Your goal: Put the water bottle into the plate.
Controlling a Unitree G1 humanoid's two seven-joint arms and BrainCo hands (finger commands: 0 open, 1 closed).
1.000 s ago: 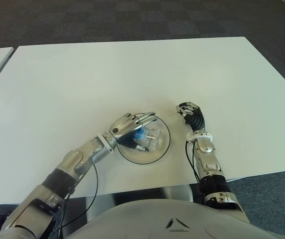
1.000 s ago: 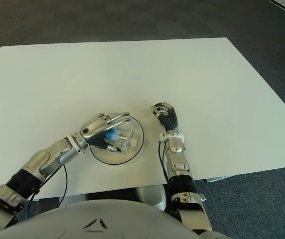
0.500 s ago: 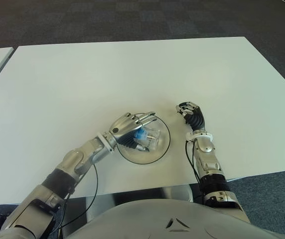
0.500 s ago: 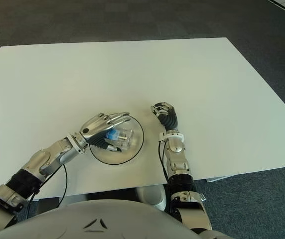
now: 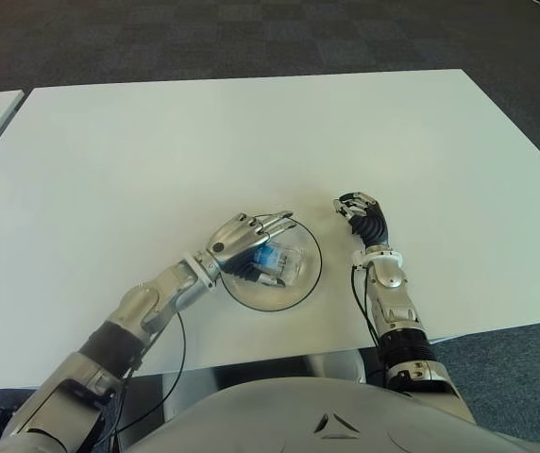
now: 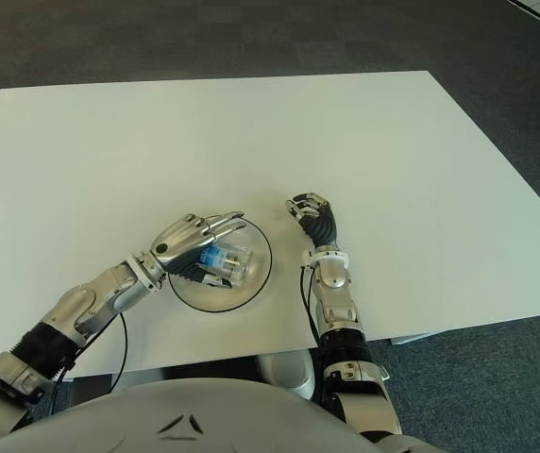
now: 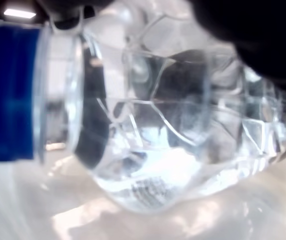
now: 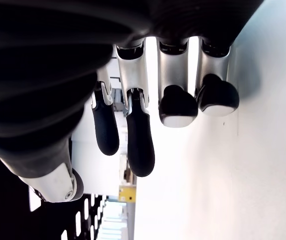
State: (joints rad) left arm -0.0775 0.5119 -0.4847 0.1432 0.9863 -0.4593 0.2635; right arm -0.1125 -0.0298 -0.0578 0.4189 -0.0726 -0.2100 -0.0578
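- Bottle (image 5: 278, 261): a clear one with a blue label, lying on its side inside the plate (image 5: 309, 278), which sits near the front edge of the white bench (image 5: 251, 142).
- The left hand (image 5: 248, 241) is over the left part of the plate, its fingers (image 5: 272, 225) stretched out across the top of the bottle and its thumb below; in the left wrist view the bottle (image 7: 148, 125) fills the picture, with dark parts of the hand at the edges, but the hand is open, not closed around it.
- Whether the bottle's weight is on the plate or carried by the hand, I cannot tell.
- The left forearm (image 5: 161, 297) reaches in from the near left corner, a thin black cable looping beneath it.
- The right hand (image 5: 362, 213) shows just to the right of the plate, apart from it, its fingers curled in on themselves and holding nothing; the right wrist view shows the fingertips (image 8: 178, 105) bent toward the palm beside the bare bench surface.
- Beyond the two hands the bench runs on bare to its far edge.
- Dark carpet (image 5: 251, 38) lies past the bench.
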